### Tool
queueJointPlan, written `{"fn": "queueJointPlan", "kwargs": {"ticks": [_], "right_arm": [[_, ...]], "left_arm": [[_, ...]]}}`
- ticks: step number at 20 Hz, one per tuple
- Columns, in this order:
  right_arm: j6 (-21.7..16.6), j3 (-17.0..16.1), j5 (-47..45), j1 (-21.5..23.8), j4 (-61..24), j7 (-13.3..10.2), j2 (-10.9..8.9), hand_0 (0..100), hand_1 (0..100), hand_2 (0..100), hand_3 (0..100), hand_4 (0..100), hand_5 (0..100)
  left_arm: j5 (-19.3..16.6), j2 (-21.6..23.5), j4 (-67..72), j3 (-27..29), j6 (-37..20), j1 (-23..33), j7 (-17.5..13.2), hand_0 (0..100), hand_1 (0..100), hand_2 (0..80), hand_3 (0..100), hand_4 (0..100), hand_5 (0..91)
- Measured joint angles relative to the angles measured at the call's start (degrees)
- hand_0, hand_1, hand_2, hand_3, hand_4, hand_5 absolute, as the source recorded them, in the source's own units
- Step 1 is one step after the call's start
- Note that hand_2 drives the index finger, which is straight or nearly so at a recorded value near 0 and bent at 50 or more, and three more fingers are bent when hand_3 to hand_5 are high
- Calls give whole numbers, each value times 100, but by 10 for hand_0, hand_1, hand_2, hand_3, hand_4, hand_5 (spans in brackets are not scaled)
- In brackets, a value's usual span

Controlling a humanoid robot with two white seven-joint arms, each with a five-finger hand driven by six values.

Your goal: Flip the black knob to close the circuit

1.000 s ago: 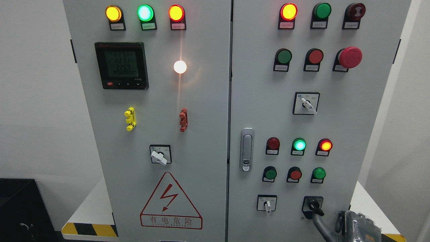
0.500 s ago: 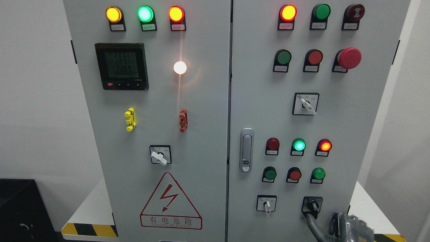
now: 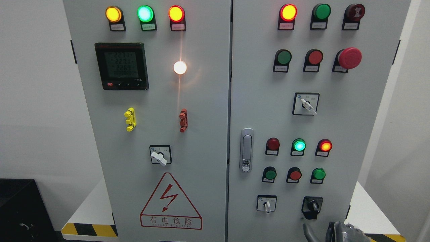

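A grey control cabinet (image 3: 201, 101) filled the frame. The black knob (image 3: 313, 205) was seen at lower right, untouched, pointing roughly downward. The right hand (image 3: 339, 232) lay just below it, holding nothing; its finger spread could not be told. Whether the flip was done could not be judged.

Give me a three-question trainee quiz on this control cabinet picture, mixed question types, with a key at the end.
1. True or false: the right hand is gripping the black knob.
2. The lit green lamp above the knob sits between two lamps of which colour? A) yellow B) red C) white
3. Fill in: the red mushroom button is on the ____ door of the cabinet.

Key: 1 false, the hand is below the knob at the picture's bottom edge; 2 B; 3 right.
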Motion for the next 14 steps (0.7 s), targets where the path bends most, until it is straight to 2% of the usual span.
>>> {"fn": "queueJointPlan", "kwargs": {"ticks": [6, 8, 14], "right_arm": [[-121, 127, -298, 502, -390, -103, 31, 0, 32, 676, 914, 788, 768], [-164, 216, -481, 612, -533, -219, 36, 0, 37, 606, 839, 744, 722], [-517, 476, -1361, 959, -865, -554, 47, 0, 65, 512, 772, 682, 634]], "left_arm": [[0, 0, 0, 0, 0, 0, 0, 120, 556, 0, 0, 0, 0], [0, 0, 0, 0, 0, 0, 0, 120, 556, 0, 0, 0, 0], [0, 0, 0, 0, 0, 0, 0, 120, 556, 0, 0, 0, 0]]}}
